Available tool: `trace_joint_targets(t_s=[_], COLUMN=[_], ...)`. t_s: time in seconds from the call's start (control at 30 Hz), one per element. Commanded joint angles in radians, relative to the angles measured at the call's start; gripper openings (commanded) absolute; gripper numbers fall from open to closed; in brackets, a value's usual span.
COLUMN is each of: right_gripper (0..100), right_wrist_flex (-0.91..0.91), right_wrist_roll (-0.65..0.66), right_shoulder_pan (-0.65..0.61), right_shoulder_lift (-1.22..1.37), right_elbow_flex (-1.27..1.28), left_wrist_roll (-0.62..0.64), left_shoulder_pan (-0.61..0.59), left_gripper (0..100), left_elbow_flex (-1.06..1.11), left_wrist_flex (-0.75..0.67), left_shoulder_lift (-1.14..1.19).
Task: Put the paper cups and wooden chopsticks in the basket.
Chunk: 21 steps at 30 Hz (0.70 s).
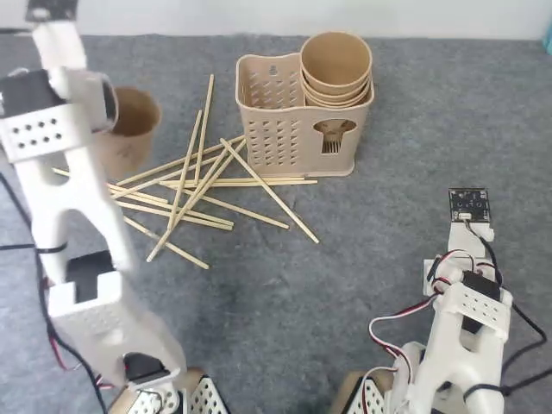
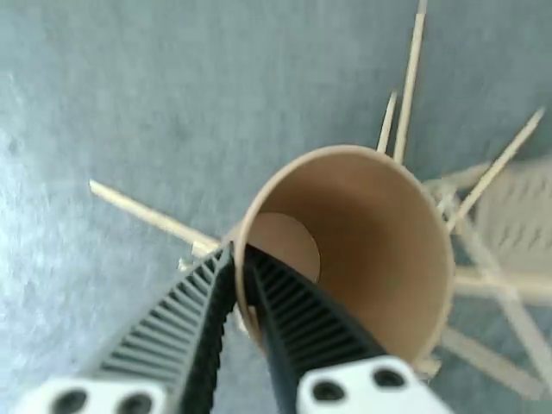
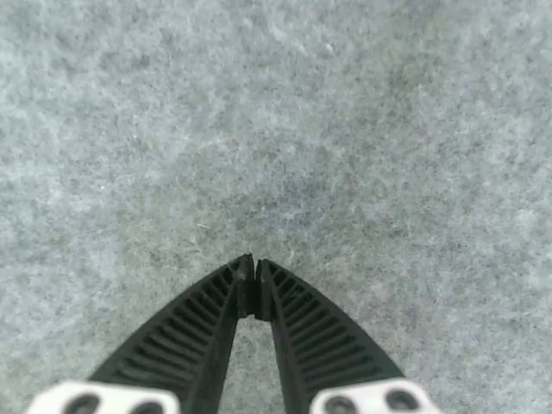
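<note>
My left gripper (image 2: 239, 259) is shut on the rim of a brown paper cup (image 2: 362, 259), one finger inside the cup and one outside. From above, that paper cup (image 1: 129, 129) sits tilted at the far left beside the left arm. Several wooden chopsticks (image 1: 194, 185) lie scattered on the grey mat in front of the beige basket (image 1: 285, 129). A stack of paper cups (image 1: 336, 65) stands in the basket's right compartment. My right gripper (image 3: 255, 285) is shut with nothing in it, over bare mat near the front right.
The basket's left compartment (image 1: 263, 86) holds nothing visible. Grey mat (image 1: 388, 216) lies open between the chopsticks and the right arm (image 1: 466, 302). Chopsticks (image 2: 151, 216) spread beneath the held cup.
</note>
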Motion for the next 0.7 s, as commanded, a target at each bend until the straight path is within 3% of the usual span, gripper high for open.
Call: trace_joint_targets(t_s=[0.0, 0.3, 0.47, 0.67], right_gripper=[0.8, 0.8, 0.8, 0.8], right_wrist_flex=[-0.022, -0.022, -0.022, -0.022], right_wrist_roll=[0.017, 0.017, 0.017, 0.017], right_shoulder_pan=[-0.012, -0.012, -0.012, -0.012], right_shoulder_lift=[-0.031, -0.031, -0.031, -0.031], right_elbow_flex=[-0.006, -0.006, -0.006, -0.006], left_wrist_roll=[0.115, 0.388, 0.571, 0.674], left_shoulder_pan=[0.054, 0.285, 0.387, 0.485], left_gripper=[1, 1, 1, 1], left_elbow_flex=[-0.157, -0.409, -0.504, -0.510], left_wrist_flex=[0.037, 0.031, -0.043, -0.138], left_shoulder_lift=[-0.017, -0.014, -0.011, -0.012])
